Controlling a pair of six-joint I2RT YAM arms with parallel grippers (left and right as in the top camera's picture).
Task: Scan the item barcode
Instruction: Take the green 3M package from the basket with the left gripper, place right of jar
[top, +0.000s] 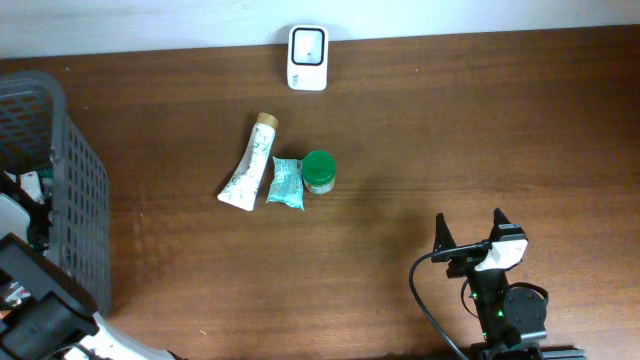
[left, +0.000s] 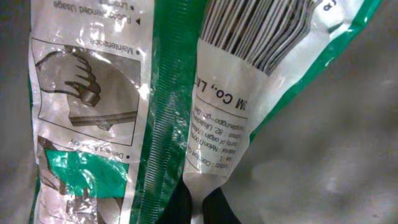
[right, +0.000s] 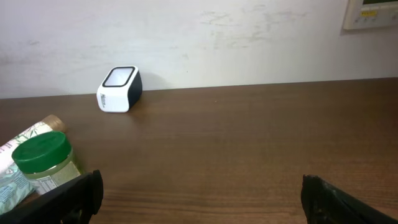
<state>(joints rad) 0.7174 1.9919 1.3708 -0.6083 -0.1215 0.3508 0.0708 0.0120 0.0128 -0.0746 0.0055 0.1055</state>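
A green and white plastic package (left: 124, 93) fills the left wrist view, its barcode (left: 261, 31) at the top. My left gripper (left: 200, 202) is shut on a white fold of this package at its lower edge, the dark fingers (left: 180, 208) pinching it from both sides. In the overhead view the left arm reaches into the grey basket (top: 75, 190) at the far left, and the package is not clear there. The white scanner (top: 307, 58) (right: 119, 89) stands at the table's back edge. My right gripper (top: 470, 235) (right: 202, 186) hangs open over bare wood at the front right.
A cream tube (top: 250, 163), a teal packet (top: 286, 183) and a green-lidded jar (top: 319, 171) (right: 43, 158) lie together mid-table, in front of the scanner. The basket's wall stands high along the left edge.
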